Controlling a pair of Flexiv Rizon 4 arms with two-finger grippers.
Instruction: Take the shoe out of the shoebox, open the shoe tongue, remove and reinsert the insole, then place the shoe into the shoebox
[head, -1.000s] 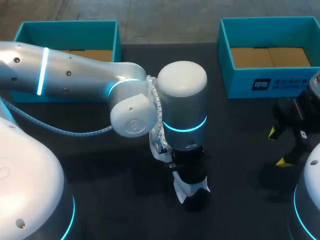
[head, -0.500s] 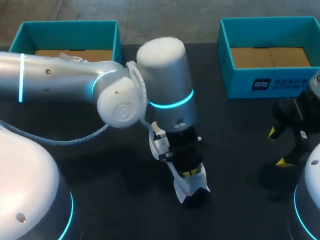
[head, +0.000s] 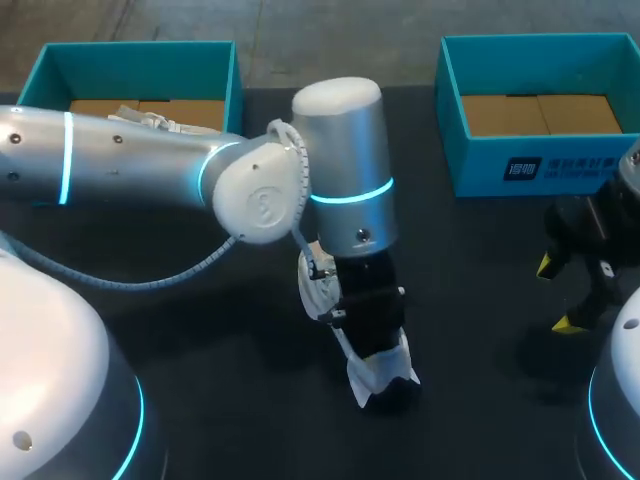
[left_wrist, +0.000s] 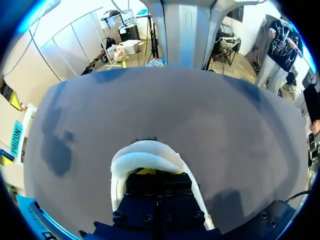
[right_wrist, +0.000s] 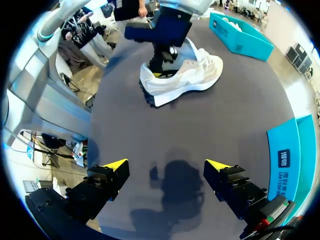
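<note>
Two shoeboxes stand at the table's (head: 180, 290) far corners, the left shoebox (head: 135, 62) and the right shoebox (head: 545, 160). Near the front edge's middle, the left gripper (head: 377, 345) is down in the white shoe (head: 388, 372); the right gripper (head: 557, 293) is at the right edge.

From the left wrist, the left gripper (left_wrist: 152, 173) sits inside the shoe (left_wrist: 144, 151); whether it grips anything, I cannot tell.

From the right wrist, the right gripper (right_wrist: 167, 167) is spread wide, holding nothing, with the shoe (right_wrist: 187, 75) well ahead.

shoe (right_wrist: 185, 72): white (dark outsole) | shoebox (head: 480, 165): teal | table (head: 200, 340): black
</note>
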